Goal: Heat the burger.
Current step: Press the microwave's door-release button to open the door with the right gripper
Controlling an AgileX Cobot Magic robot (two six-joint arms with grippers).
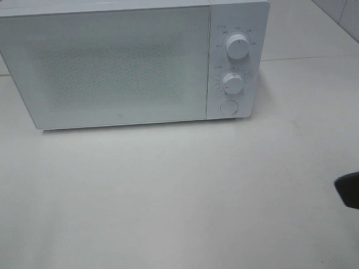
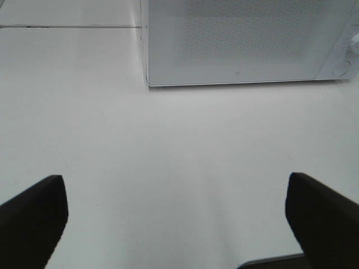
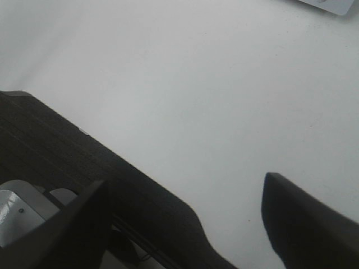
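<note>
The burger is out of view in all three frames. A white microwave stands at the back of the white table, its door shut; its lower front also shows in the left wrist view. My left gripper hangs open over bare table in front of the microwave, with nothing between its fingers. My right gripper is open too and holds nothing; only its dark tip shows at the right edge of the exterior view.
The microwave's right panel has two round knobs and a round button. A dark ribbed part of my own body shows in the right wrist view. A tiled wall rises at the far right.
</note>
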